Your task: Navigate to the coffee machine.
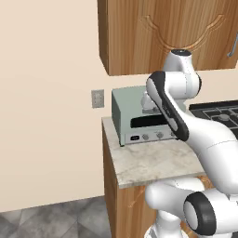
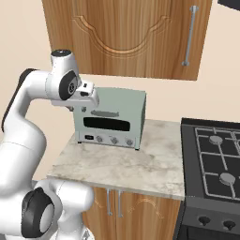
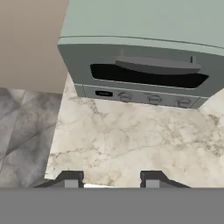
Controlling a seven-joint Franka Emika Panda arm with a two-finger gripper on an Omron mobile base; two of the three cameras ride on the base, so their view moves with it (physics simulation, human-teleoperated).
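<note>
Toaster oven [image 2: 112, 117]: pale green body, dark window, grey handle, silver knobs. Counter [image 2: 140, 164]: cream marble with brown veining. Wall cabinet [image 2: 126, 37]: warm brown wood grain, silver handle. Stove [image 2: 215, 164]: black with grey burners. Floor [image 1: 51, 218]: mottled grey tiles. Wall [image 1: 46, 93]: beige

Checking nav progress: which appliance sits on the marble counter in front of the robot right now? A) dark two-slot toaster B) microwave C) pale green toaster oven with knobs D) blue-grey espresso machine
C: a pale green toaster oven with a row of knobs under its dark window stands on the marble counter, left of the stove.
</note>
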